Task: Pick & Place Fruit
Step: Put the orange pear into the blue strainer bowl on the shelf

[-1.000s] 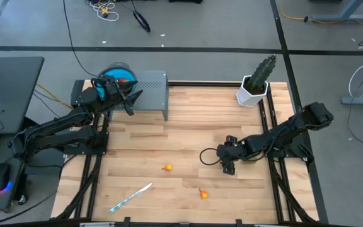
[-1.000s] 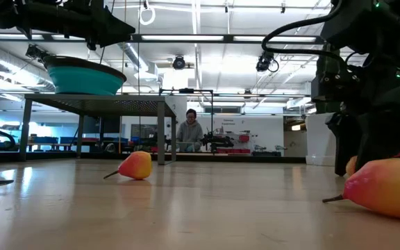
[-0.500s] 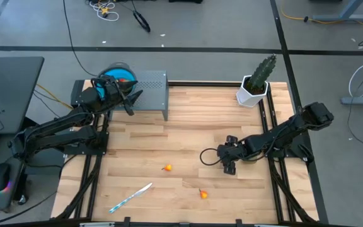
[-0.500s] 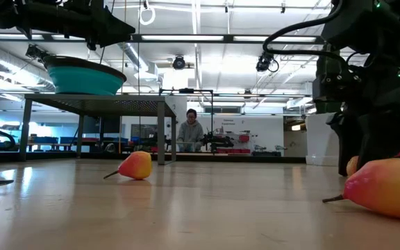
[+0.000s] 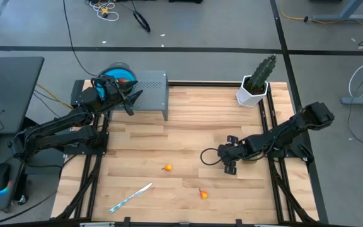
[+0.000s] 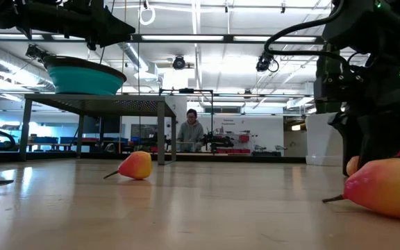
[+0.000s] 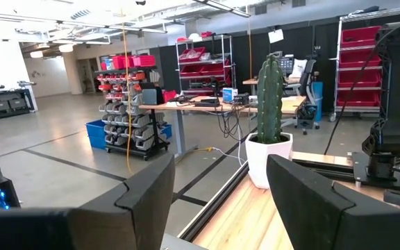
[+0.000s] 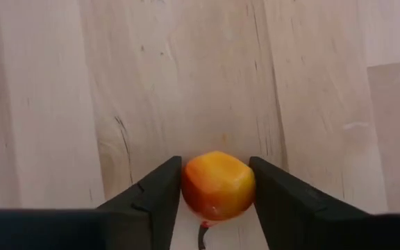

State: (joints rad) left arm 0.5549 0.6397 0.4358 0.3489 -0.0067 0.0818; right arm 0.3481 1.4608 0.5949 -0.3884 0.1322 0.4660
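A small yellow-orange fruit (image 8: 217, 186) sits on the wooden table between the fingers of my right gripper (image 5: 230, 168), which points steeply down at the table's right side and is closing on it. Two more small orange fruits lie loose on the table, one (image 5: 167, 168) mid-table and one (image 5: 203, 194) nearer the front edge. My left gripper (image 7: 217, 208) waits open and held up at the far left, next to a teal bowl (image 5: 120, 72) on a grey stand (image 5: 150, 88). My right gripper is closing on the fruit between its two fingers, which meet its two opposite sides (image 8: 186, 189). The fingers come from above, slanting steeply down. The fruit rests on the table, its stalk end toward the gripper.
A green cactus in a white pot (image 5: 257, 82) stands at the far right corner. A slim white-and-blue knife-like stick (image 5: 131, 197) lies near the front left. In the low view a person (image 6: 190, 132) stands in the room beyond the table.
My right gripper has stayed in place while its fingers have drawn in against the fruit on the table. The fruit has not moved.
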